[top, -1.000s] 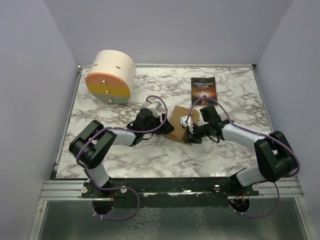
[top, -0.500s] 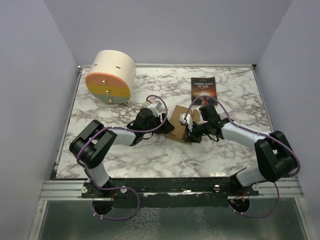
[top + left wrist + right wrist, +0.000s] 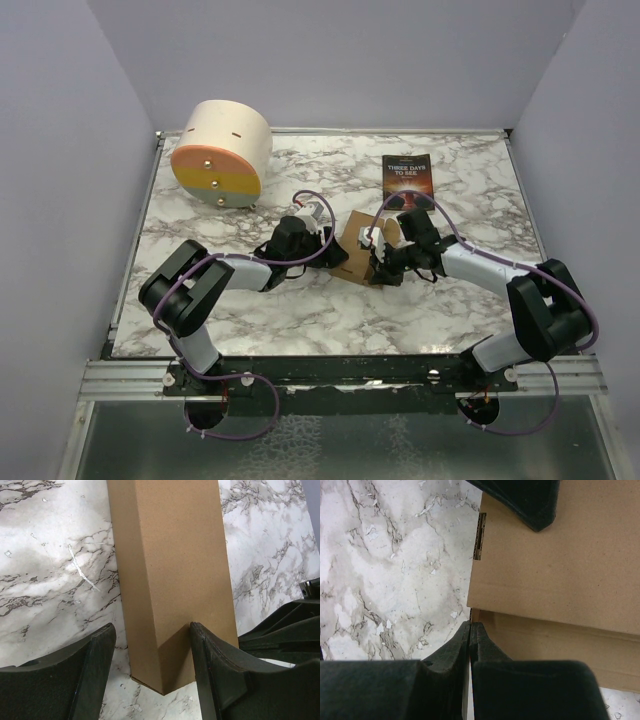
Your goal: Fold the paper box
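Observation:
The paper box (image 3: 356, 248) is plain brown cardboard, partly formed, lying mid-table between both arms. In the left wrist view one narrow end of the box (image 3: 170, 555) sits between the fingers of my left gripper (image 3: 150, 630). The right finger (image 3: 200, 645) touches the cardboard, while the left finger (image 3: 102, 650) stands a little off it. My right gripper (image 3: 470, 625) is shut, its tips pressed against the corner edge of the box (image 3: 560, 570) from the opposite side. Nothing shows between those tips.
A big cream cylinder with an orange-yellow face (image 3: 220, 153) stands at the far left. A dark paperback book (image 3: 407, 180) lies toward the far edge, slightly right of centre. Lilac walls close in the marble table (image 3: 200, 225) on three sides. The right arm (image 3: 290, 625) sits close beside the left fingers.
The right gripper has stayed in place at the box's right end. The left arm and the box have stayed put.

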### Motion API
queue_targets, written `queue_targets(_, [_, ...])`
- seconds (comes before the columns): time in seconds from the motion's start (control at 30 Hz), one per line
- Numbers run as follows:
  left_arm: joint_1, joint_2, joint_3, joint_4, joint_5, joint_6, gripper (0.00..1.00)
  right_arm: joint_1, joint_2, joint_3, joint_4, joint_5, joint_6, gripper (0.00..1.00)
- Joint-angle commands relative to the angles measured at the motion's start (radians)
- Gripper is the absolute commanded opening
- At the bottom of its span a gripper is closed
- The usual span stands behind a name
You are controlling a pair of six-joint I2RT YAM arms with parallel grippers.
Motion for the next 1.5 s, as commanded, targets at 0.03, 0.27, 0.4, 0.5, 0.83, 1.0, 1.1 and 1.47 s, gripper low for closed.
queue_targets(0.03, [0.000, 0.027, 0.003, -0.090, -0.022, 0.026, 0.62, 0.007, -0.001, 0.019, 0.002, 0.029, 0.028, 0.01])
queue_targets(0.27, [0.003, 0.024, 0.002, -0.096, -0.025, 0.026, 0.62, 0.007, 0.004, 0.018, -0.011, 0.028, 0.030, 0.01])
queue_targets(0.4, [0.004, 0.022, 0.000, -0.096, -0.026, 0.026, 0.62, 0.006, 0.004, 0.017, -0.014, 0.025, 0.033, 0.01])
queue_targets(0.5, [0.005, 0.020, -0.003, -0.095, -0.025, 0.026, 0.62, 0.005, 0.002, 0.015, -0.014, 0.028, 0.041, 0.01])
queue_targets(0.83, [0.006, 0.015, -0.005, -0.093, -0.023, 0.025, 0.62, -0.004, 0.006, 0.019, -0.015, 0.005, 0.081, 0.01])
queue_targets(1.0, [0.006, 0.016, -0.006, -0.094, -0.023, 0.024, 0.62, -0.011, -0.003, 0.012, -0.023, -0.004, 0.086, 0.01])
queue_targets(1.1, [0.006, 0.012, -0.006, -0.096, -0.023, 0.027, 0.62, -0.014, -0.017, -0.002, -0.022, -0.007, 0.079, 0.01])
queue_targets(1.47, [0.008, 0.007, -0.009, -0.093, -0.020, 0.025, 0.62, -0.015, -0.014, -0.007, -0.052, -0.039, 0.029, 0.01])
